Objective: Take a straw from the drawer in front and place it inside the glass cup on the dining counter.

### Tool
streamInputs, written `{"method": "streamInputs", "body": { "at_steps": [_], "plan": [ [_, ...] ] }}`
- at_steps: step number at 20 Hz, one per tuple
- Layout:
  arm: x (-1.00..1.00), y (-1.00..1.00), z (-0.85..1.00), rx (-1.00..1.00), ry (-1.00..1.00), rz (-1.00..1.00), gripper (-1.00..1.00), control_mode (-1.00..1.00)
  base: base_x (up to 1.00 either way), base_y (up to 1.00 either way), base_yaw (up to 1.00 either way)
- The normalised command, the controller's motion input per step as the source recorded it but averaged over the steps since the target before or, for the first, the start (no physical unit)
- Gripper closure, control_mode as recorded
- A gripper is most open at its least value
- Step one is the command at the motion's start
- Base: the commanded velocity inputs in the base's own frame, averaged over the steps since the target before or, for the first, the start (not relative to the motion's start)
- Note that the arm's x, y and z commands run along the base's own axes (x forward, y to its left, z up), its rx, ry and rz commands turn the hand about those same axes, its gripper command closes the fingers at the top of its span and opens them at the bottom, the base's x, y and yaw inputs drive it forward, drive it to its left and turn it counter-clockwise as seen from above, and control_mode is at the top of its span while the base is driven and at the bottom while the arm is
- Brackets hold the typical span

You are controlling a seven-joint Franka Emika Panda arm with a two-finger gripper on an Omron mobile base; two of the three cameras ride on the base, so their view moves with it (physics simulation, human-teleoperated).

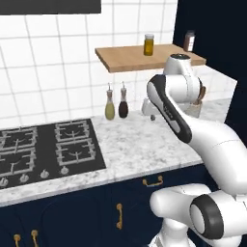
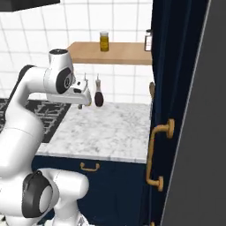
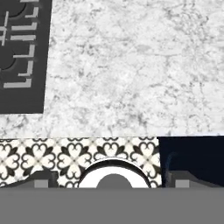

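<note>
Task barely begun: drawer shut, no straw in hand.
The tool (image 2: 81, 105) hovers over the marble desk (image 2: 110, 132), tips apart, empty.

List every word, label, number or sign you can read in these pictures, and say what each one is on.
No readable text in any view.
The jar on the wooden shelf: no label that can be read.
The dark-capped container at the shelf's end: pale front, too small and blurred to read.
The two bottles against the tiled wall: no lettering visible.
The hob knobs: no markings legible.
The robot arm: no brand mark visible.
</note>
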Motion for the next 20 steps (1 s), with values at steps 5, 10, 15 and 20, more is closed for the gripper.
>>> {"method": "streamInputs", "body": {
  "at_steps": [5,10,15,20],
  "plan": [
    [0.0,0.0,0.0,0.0,0.0,0.0,-1.0,1.0,-0.4,0.43,-0.7],
    [0.0,0.0,0.0,0.0,0.0,0.0,-1.0,1.0,-0.14,0.62,-0.66],
    [0.0,0.0,0.0,0.0,0.0,0.0,-1.0,1.0,-0.09,0.7,-0.62],
    [0.0,0.0,0.0,0.0,0.0,0.0,-1.0,1.0,-0.11,0.72,-0.59]
  ]
}}
